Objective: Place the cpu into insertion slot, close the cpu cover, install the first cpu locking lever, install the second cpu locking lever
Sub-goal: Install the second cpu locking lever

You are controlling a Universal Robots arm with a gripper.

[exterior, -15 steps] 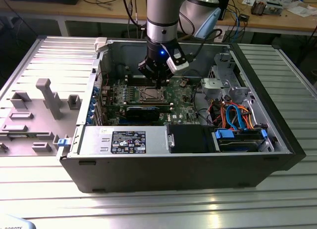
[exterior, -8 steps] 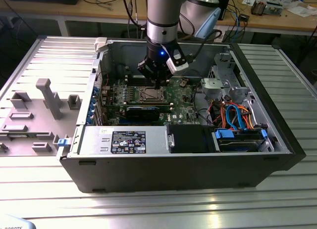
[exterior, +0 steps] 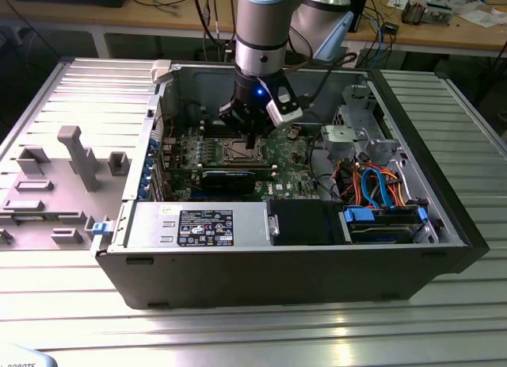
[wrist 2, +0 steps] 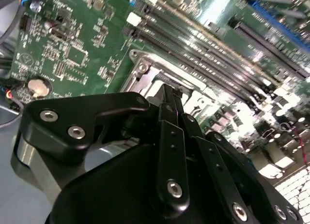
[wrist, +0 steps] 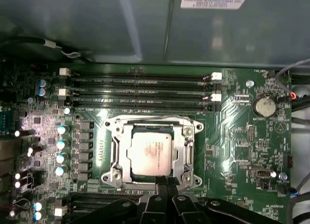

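The small flat square cpu with its silvery-grey metal top is seen seated in the square insertion slot with the silvery metal rim, set into the green circuit board, and the thin silvery metal cpu cover with its large square window appears laid down around it. In the first wrist view the black gripper is held just at the socket's near edge, its fingertips brought narrowly together with nothing visibly clamped between them; in the exterior view it is poised directly above the socket inside the open dark computer case. Whether a locking lever is touched cannot be told. A risk is judged to lie in the closeness of the tips to the frame: should they be pressed down off-line, the cover could be skewed or the chip scratched. The long dark memory slots nearby could also be struck.
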